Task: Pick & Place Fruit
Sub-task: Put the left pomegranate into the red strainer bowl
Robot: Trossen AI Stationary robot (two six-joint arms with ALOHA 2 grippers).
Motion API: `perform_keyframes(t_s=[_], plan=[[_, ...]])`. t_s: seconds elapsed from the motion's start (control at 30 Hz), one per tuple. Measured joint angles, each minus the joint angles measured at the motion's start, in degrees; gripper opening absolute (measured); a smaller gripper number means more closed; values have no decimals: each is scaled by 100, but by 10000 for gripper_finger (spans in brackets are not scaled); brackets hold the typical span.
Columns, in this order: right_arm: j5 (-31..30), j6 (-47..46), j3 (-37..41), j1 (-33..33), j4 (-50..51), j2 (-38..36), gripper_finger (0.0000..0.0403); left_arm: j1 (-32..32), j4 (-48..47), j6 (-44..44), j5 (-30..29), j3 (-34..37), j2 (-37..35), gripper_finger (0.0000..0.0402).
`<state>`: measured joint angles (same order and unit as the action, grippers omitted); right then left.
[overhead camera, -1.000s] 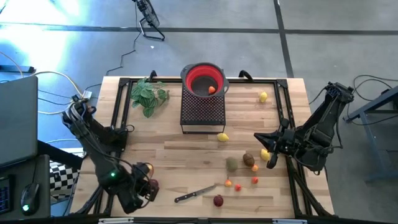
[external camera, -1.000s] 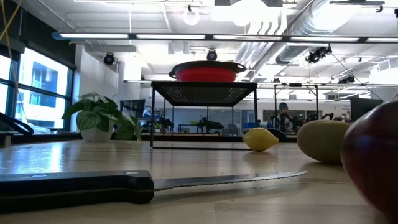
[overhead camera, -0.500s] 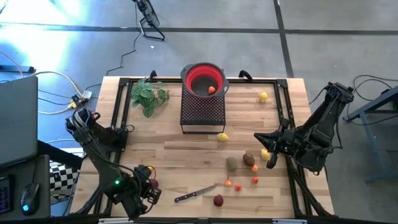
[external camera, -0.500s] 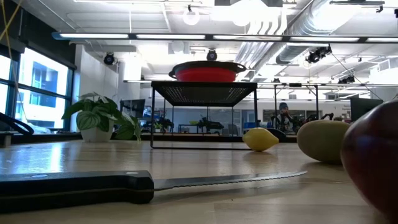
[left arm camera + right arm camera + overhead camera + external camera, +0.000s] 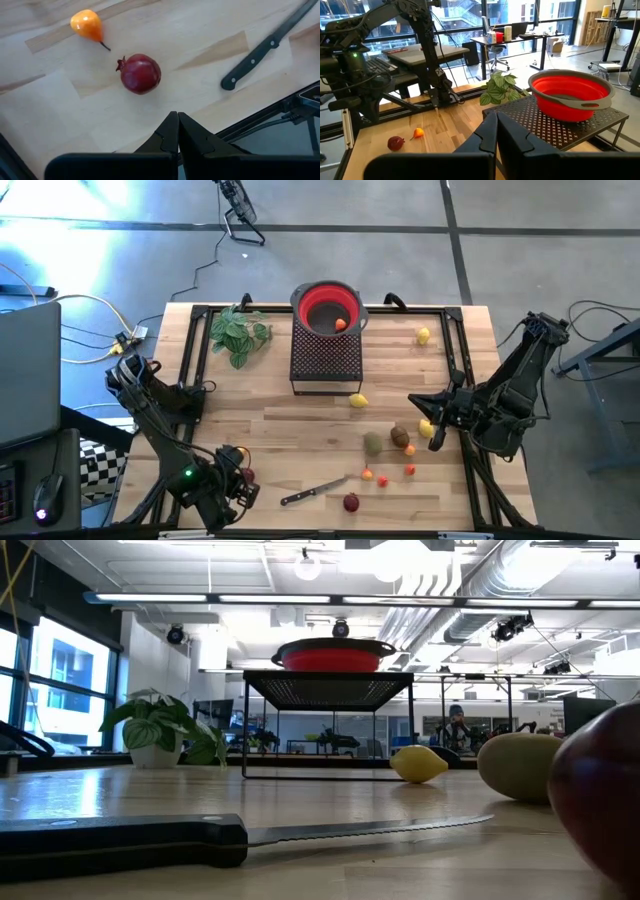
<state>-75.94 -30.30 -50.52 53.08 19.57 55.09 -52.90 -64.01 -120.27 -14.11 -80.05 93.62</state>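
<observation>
1. left end effector (image 5: 177,131): pressed together, empty, low over the tabletop (image 5: 270,395) near corner beside a dark red fruit (image 5: 140,74); arm settled there within the last second.
2. right end effector (image 5: 496,131): pressed together, empty, unmoved at the right edge.
3. fruit: mostly scattered near-right; one orange piece (image 5: 341,324) in the red bowl (image 5: 312,305).
4. meaning: no pick begun.

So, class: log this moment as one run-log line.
left end effector: shut, empty, near pomegranate | right end effector: shut, empty | red bowl: holds one orange fruit
</observation>
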Motion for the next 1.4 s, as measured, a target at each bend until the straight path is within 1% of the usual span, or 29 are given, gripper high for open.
perform_keyframes(t_s=[0.17, 0.3, 0.43, 0.6, 0.7, 0.83, 0.97, 1.4], plan=[[35, -5, 0, -2, 0, -2, 3, 0, 52, 26, 2, 0, 0, 5], [197, -7, 0, -2, 0, 0, 3, 0, 46, 0, 2, 0, 0, 36], [293, -7, 0, -1, 0, 0, 3, 0, 45, -2, 25, 4, 15, 94], [291, -7, 0, -2, 0, 0, 3, 0, 90, -2, 116, 136, 20, 189], [299, -7, 0, -1, 0, 0, 3, 0, 94, -2, 114, 186, 20, 240], [293, -7, 0, -2, 1, 0, 3, 0, 131, -2, 109, 188, 20, 281], [289, -4, 0, -2, 0, 0, 3, 0, 155, -2, 103, 188, 20, 293], [268, -4, 0, 0, 39, 0, 3, 3, -45, -4, 92, 190, 22, 291]])
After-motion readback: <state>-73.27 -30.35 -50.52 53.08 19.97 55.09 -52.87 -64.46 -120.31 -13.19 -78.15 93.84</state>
